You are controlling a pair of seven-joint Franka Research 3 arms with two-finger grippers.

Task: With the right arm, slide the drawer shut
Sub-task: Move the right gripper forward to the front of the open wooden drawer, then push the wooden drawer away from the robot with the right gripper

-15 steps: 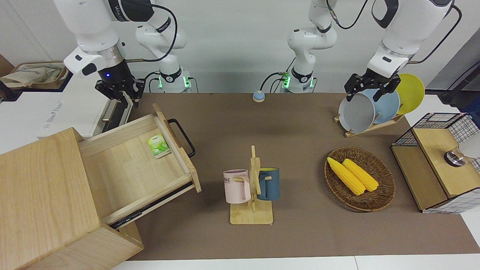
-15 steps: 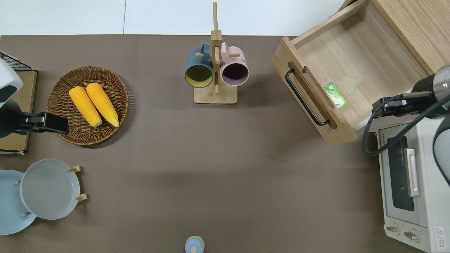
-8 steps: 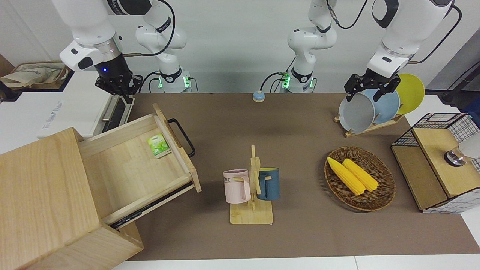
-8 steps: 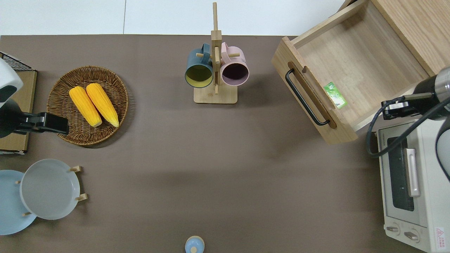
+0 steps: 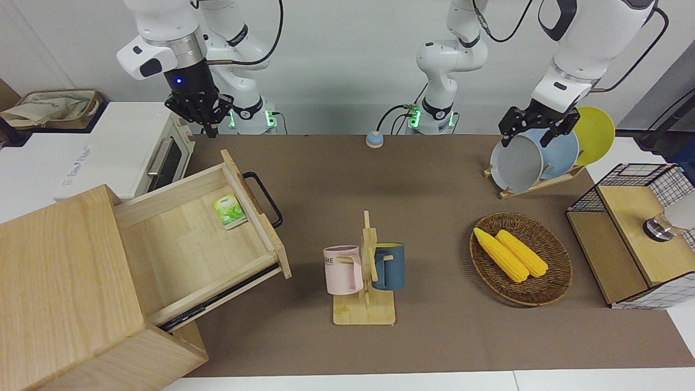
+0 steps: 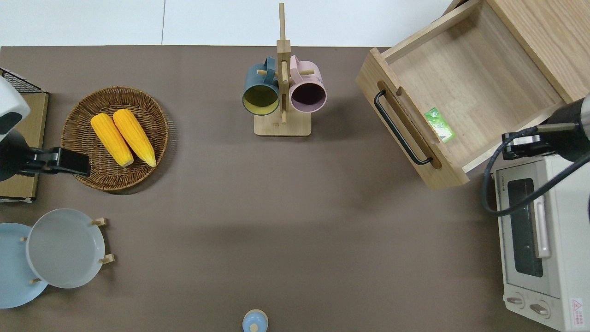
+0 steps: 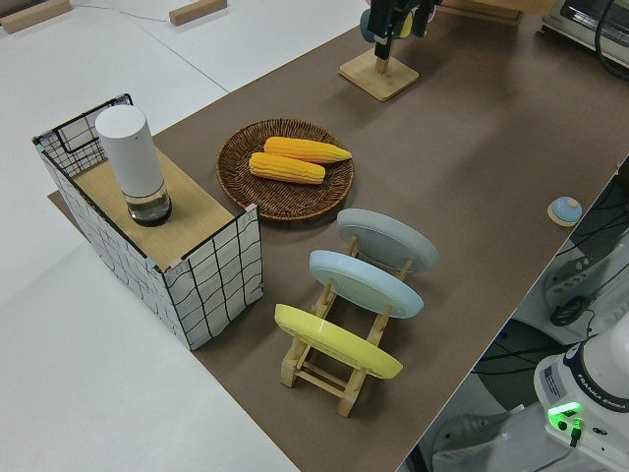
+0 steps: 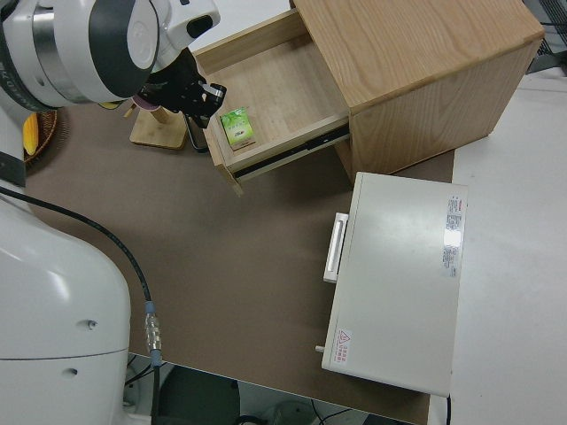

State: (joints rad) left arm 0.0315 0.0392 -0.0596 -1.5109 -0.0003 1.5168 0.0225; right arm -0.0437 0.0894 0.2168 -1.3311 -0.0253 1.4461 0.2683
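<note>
Well, the drawer (image 6: 461, 87) hangs wide open from its box at the overhead view's two o'clock; the right gripper (image 5: 203, 122) hovers by the toaster oven (image 6: 544, 240), jaws unreadable; the left arm is parked.

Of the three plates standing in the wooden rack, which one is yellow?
The yellow plate is the end one in the rack, farthest toward the left arm's end of the table; the other two are pale blue and grey.

wooden box (image 5: 65, 293): cut off by frame edges | right pincer (image 5: 209, 129): finger gap too small to tell
</note>
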